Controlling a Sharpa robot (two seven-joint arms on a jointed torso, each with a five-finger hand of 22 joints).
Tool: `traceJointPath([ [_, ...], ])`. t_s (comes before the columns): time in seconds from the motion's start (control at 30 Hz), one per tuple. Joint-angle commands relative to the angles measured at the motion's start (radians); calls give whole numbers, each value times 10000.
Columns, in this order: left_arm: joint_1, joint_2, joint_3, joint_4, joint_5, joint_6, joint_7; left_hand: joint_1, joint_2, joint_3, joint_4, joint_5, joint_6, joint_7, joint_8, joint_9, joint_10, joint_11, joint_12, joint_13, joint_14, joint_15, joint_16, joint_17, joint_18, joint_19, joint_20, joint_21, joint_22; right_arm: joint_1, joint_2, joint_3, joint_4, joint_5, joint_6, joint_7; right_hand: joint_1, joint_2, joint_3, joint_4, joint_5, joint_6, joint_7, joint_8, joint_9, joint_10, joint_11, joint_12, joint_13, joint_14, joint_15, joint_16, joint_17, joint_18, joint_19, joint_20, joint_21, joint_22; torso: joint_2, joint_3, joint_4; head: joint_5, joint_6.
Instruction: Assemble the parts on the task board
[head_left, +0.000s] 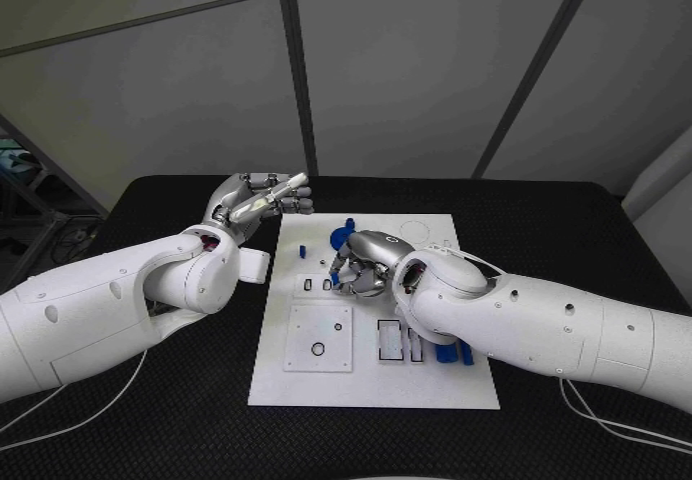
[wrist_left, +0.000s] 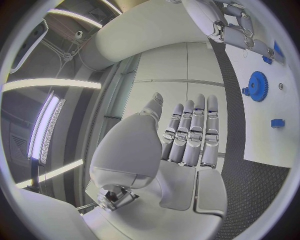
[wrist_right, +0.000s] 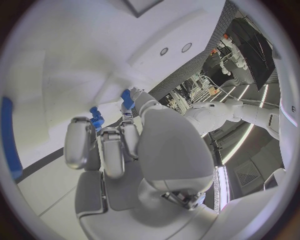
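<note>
- Our right hand (head_left: 364, 268) hovers low over the white board (head_left: 375, 385) in mid-surface, fingers curled; it pinches a part.
- One small blue part shows right at its fingertips.
- Our left hand (head_left: 260, 203) is raised beyond the board's far left corner, fingers straight, holding nothing.
- A blue gear (head_left: 340, 238) lies just past the right hand, the nearer one.
- No readable writing.

**Matt board, glossy arms, brushed-metal hands**

The task board (head_left: 375, 385) looks like smooth matt white plastic. At its 12 o'clock edge the blue gear (wrist_left: 257, 86) looks like matt moulded plastic. The table (head_left: 577, 230) is black with a rough, woven-looking surface. The left hand (head_left: 260, 200) and right hand (head_left: 368, 262) look like silvery satin metal.
</note>
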Motion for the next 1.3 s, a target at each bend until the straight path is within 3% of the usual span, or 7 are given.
traceJointPath([
  [0.03, 11, 6, 7, 11, -60, 125, 32, 17, 104, -2, -75, -44, 34, 33, -41, -1, 22, 6, -35, -15, 60, -23, -52, 9, -95, -62, -22, 59, 14, 5, 27, -4, -12, -153, 205, -60, -103, 30, 24, 19, 19, 78, -37, 109, 106, -50, -18, -79, 140, 1041, -52, 50, 2635, -118, -16, -79, 39, -21, 4, 1, 6, 2, -11],
  [1.3, 1, 4, 7, -21, -61, 94, 5, 17, 104, -2, -75, -44, 34, 33, -41, -1, 22, 6, -35, -15, 60, -23, -52, 9, -95, -62, -22, 59, 14, -4, 39, -33, -146, -312, 735, -268, -540, -318, -78, 100, -16, -398, 141, -58, 3, -357, 130, -395, -165, 1030, 67, 30, 2593, -76, -166, 15, -94, -235, -1, -1, 0, -8, -139],
])
